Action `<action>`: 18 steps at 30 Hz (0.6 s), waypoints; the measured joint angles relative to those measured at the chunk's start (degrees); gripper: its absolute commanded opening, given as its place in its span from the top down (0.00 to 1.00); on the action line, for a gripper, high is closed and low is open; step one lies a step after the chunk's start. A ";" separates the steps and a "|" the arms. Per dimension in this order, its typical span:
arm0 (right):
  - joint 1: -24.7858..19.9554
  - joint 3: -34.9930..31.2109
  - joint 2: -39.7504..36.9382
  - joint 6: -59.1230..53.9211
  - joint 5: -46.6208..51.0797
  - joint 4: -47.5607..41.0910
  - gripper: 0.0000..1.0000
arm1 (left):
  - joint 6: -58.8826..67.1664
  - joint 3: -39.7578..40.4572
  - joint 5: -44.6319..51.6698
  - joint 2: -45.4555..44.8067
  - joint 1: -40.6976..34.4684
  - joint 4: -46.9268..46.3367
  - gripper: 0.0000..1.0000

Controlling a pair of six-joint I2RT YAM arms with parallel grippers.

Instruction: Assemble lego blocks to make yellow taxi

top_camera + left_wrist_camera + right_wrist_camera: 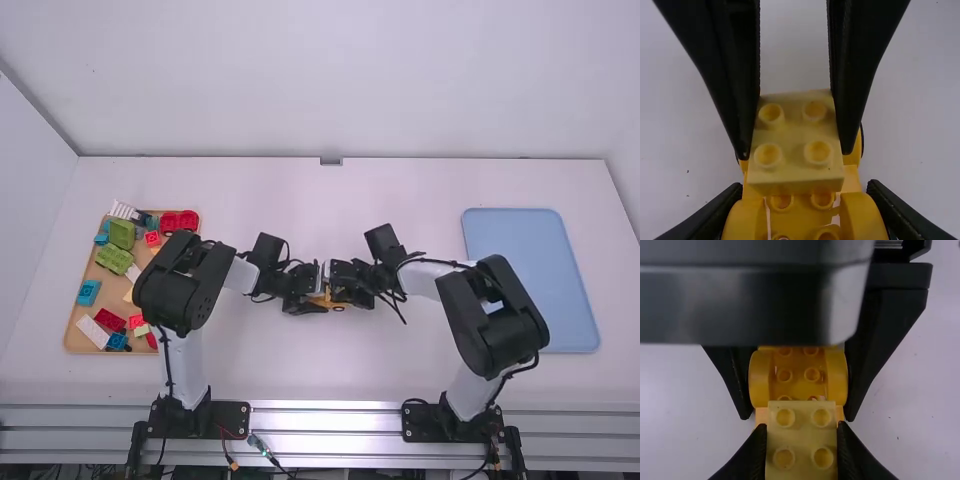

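Note:
Near the table's middle, my left gripper and my right gripper meet over the orange-yellow car base. In the left wrist view, my left gripper is shut on the sides of the car base, at its rounded fenders. My right gripper is shut on a pale yellow block with studs on top. The block sits over one end of the base; whether they are pressed together I cannot tell. The grippers partly cover both pieces.
A tan tray at the far left holds several loose bricks, including green, red, blue and white ones. On the right lies a blue tray. Both arms lean inward over the white table.

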 measured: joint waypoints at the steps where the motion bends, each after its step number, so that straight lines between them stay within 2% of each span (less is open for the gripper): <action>1: 0.00 0.00 0.02 0.02 -0.02 0.02 0.82 | 0.02 0.00 -0.02 0.00 -0.02 -0.02 0.58; 5: 0.00 0.00 0.00 0.04 -0.09 0.09 0.76 | 0.02 0.00 -0.02 0.00 -0.02 -0.13 0.58; 18: 0.00 0.00 -0.20 0.04 0.04 -0.24 0.77 | 0.04 0.00 0.00 0.00 0.00 -0.15 0.58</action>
